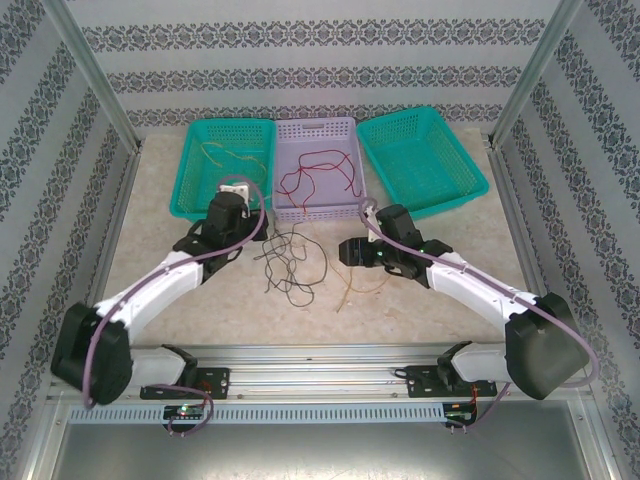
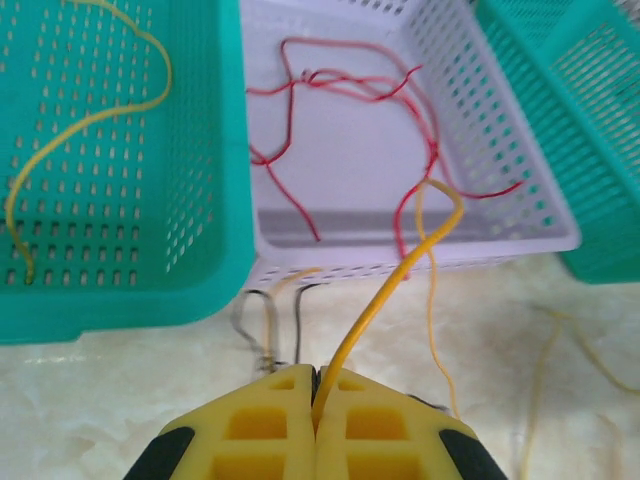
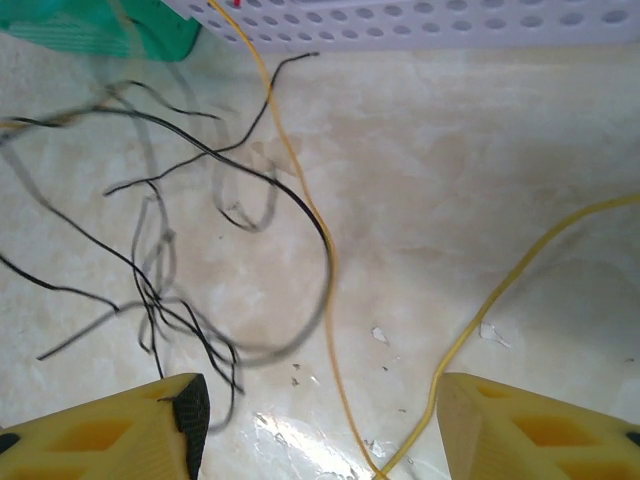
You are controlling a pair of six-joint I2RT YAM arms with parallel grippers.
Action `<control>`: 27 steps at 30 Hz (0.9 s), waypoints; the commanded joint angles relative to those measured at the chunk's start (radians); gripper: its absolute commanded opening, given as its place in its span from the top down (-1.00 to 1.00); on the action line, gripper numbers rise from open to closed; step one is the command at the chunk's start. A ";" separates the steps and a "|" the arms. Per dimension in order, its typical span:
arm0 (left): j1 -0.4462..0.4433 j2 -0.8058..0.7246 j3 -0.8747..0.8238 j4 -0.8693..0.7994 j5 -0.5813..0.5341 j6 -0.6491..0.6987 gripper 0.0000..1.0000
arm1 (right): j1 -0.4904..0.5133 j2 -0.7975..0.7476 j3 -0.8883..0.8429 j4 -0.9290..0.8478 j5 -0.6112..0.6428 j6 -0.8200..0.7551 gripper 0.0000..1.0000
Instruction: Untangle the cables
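Bench [image 1: 443, 308] has baskets along the back: my lilac basket [image 1: 316, 135] holds the red cables [image 1: 315, 172], the left teal basket [image 1: 185, 197] a loose yellow cable [image 1: 225, 155]. Left tool [image 2: 315, 400] is clamped on another yellow wire [image 2: 385, 295], right tool [image 3: 320, 390] hangs wide apart above the bench. Black cables [image 1: 290, 265] lie tangled between the arms.

black cables [image 3: 280, 185] partly blurred, yellow cable [image 3: 510, 277] cut off right

No text, label, brand, number or sign can be read. The wall [image 1: 300, 40] at 12 o'clock bears a floral pattern without letters.
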 commanded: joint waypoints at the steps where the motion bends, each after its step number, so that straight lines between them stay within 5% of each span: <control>1: -0.016 -0.098 0.062 -0.161 0.013 -0.025 1.00 | 0.007 -0.007 -0.025 0.053 0.004 0.030 -0.24; 7: -0.016 -0.202 0.241 -0.322 0.049 -0.007 1.00 | 0.014 0.014 -0.023 0.101 -0.021 0.041 -0.24; 11: -0.017 -0.184 0.377 -0.392 0.073 0.018 1.00 | 0.108 0.013 0.004 0.167 -0.036 0.013 -0.23; 18: -0.013 -0.134 0.659 -0.528 -0.033 0.154 1.00 | 0.116 0.000 0.031 0.102 0.073 0.000 -0.24; 22: -0.013 -0.087 0.794 -0.602 -0.001 0.142 1.00 | 0.150 -0.073 -0.019 0.244 0.004 -0.022 -0.24; 27: -0.015 -0.079 0.769 -0.587 0.051 0.043 1.00 | 0.264 -0.120 -0.037 0.503 -0.065 -0.058 -0.30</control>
